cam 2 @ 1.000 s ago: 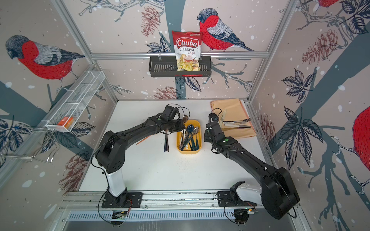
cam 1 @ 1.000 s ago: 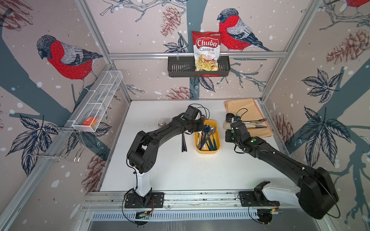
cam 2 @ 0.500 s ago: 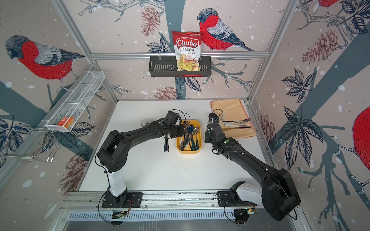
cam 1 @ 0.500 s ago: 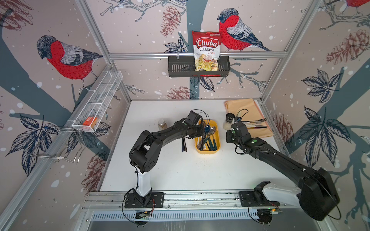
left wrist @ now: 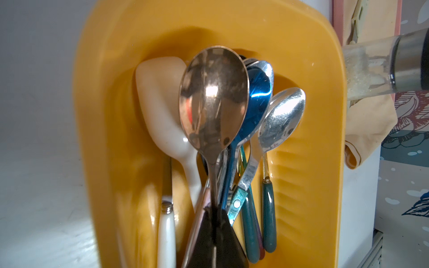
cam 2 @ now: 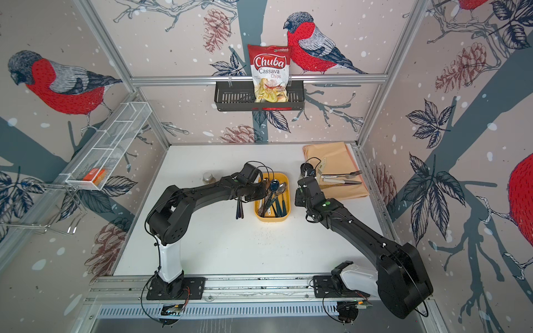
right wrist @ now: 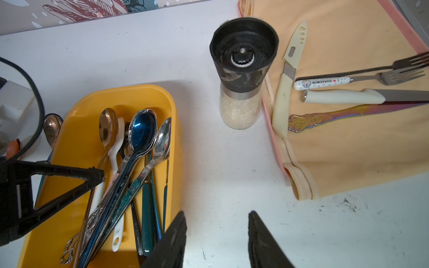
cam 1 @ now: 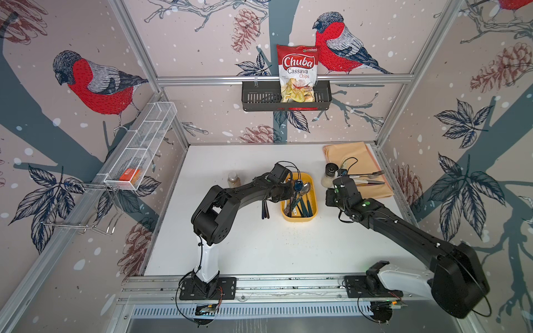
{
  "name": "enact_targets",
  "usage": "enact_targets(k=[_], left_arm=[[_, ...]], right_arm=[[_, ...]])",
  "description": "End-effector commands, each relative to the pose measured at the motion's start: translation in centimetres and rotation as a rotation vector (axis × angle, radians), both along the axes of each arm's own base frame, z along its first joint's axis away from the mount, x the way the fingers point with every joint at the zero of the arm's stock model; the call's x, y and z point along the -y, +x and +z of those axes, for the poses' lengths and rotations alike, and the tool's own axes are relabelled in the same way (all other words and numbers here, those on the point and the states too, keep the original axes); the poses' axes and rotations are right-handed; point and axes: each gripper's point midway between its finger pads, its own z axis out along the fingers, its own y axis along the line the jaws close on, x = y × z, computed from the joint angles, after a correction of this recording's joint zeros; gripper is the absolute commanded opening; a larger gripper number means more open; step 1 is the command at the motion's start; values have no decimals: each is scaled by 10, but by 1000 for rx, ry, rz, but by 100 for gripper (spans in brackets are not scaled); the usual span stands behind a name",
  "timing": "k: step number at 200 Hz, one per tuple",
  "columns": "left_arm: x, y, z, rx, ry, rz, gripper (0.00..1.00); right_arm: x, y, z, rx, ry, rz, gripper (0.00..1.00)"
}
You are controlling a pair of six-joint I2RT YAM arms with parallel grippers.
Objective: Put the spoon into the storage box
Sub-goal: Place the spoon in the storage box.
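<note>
Yellow plastic forms the storage box (cam 1: 313, 212), which sits mid-table and is already crowded with cutlery: a white spoon (left wrist: 160, 97), a blue spoon (left wrist: 257, 104), a silver teaspoon (left wrist: 282, 118) and several green-handled pieces. The left gripper (left wrist: 214, 228) is clamped on the handle of a copper-toned spoon (left wrist: 213, 97), whose bowl hangs over the pile inside the box, toward its far end. Just beside the box's left wall, dark utensils (cam 1: 264, 208) lie on the white table (cam 1: 259, 248). On the box's right, a grinder (right wrist: 242, 76) stands upright near an orange cloth (right wrist: 362, 148) carrying forks (right wrist: 394, 77) and knives (right wrist: 341, 96). The right gripper (right wrist: 217, 234) hovers over bare table between box and cloth, its fingers (right wrist: 260, 236) apart and holding nothing. Open tabletop stretches toward the front rail; the box's low rim is free on its near side.
</note>
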Motion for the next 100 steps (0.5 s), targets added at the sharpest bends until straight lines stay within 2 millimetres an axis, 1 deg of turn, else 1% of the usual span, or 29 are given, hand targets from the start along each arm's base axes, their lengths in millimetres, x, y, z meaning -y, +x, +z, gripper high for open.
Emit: enact_targets(k=[1,7,14,29,48,64,71,84,94,100], left_arm=[[1,5,0,7,6,11,0],[1,5,0,6,8,9,0],[1,5,-1,3,10,9,3],[0,4,-1,0,13,9,5],[0,4,0,4,16,7,9],[1,5,1,9,16,3,16],[1,5,2,12,17,0,21],[1,5,4,20,20,-6,26],[1,5,7,28,22,-13,33],[0,6,9,33,25,-18,34]], right_arm=[[1,1,0,1,7,-13,45],[0,1,-1,0,7,-10,45],[-1,1,-1,-1,7,-9,45],[-1,2,-2,-3,6,-9,45],[-2,2,-4,-7,7,-6,45],[-3,3,-5,-8,9,-3,45],[-3,3,-5,-7,11,-2,45],[-4,4,-5,-6,14,-1,45],[-5,5,-5,-7,13,2,45],[-6,6,-4,-6,15,5,45]])
